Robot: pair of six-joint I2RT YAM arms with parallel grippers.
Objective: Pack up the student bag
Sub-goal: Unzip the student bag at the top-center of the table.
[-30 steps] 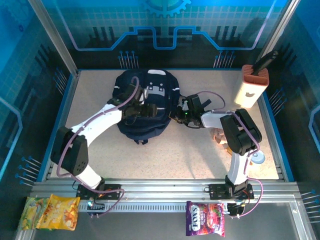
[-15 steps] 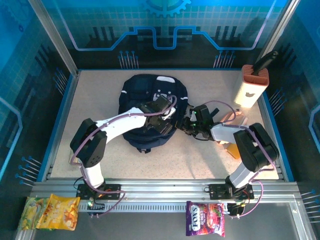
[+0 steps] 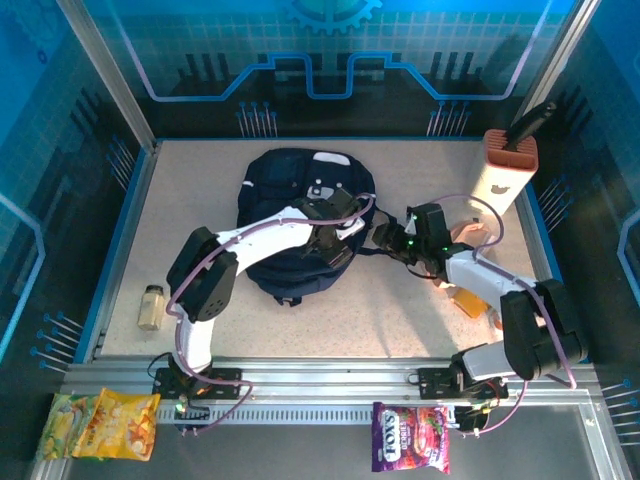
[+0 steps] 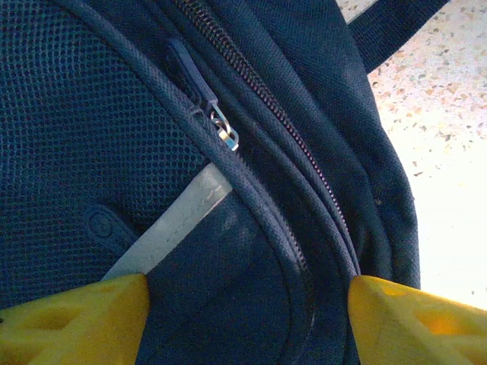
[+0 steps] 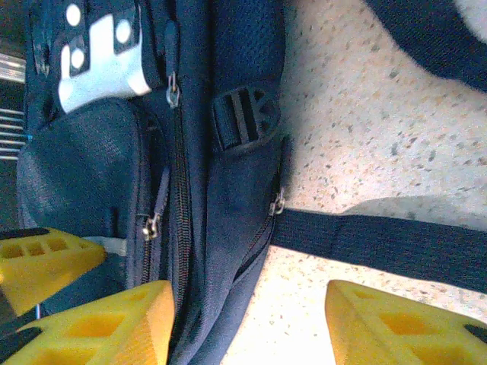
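The student bag (image 3: pixel 290 175), dark navy with grey-white buckle patches, lies flat in the middle of the table. My left gripper (image 3: pixel 335 228) presses down on its right front part. In the left wrist view its yellow fingers (image 4: pixel 72 319) stand wide apart and open, with the bag's fabric (image 4: pixel 114 114) between them and a zip pull (image 4: pixel 227 135) just beyond. My right gripper (image 3: pixel 388 238) is open at the bag's right edge. In the right wrist view it (image 5: pixel 251 327) straddles the bag's side (image 5: pixel 221 190), beside a zip pull (image 5: pixel 278 201) and a dark strap (image 5: pixel 380 239).
A small pale bottle (image 3: pixel 152 307) stands near the table's left edge. An orange-and-white case (image 3: pixel 505 170) with a black handle leans at the back right. An orange item (image 3: pixel 465 300) lies under the right arm. Snack packets (image 3: pixel 100 425) (image 3: pixel 410 437) lie beyond the front rail.
My right gripper has opened and drawn back a little to the right. The left gripper has slid rightward across the bag, its elbow swinging in and uncovering the small bottle.
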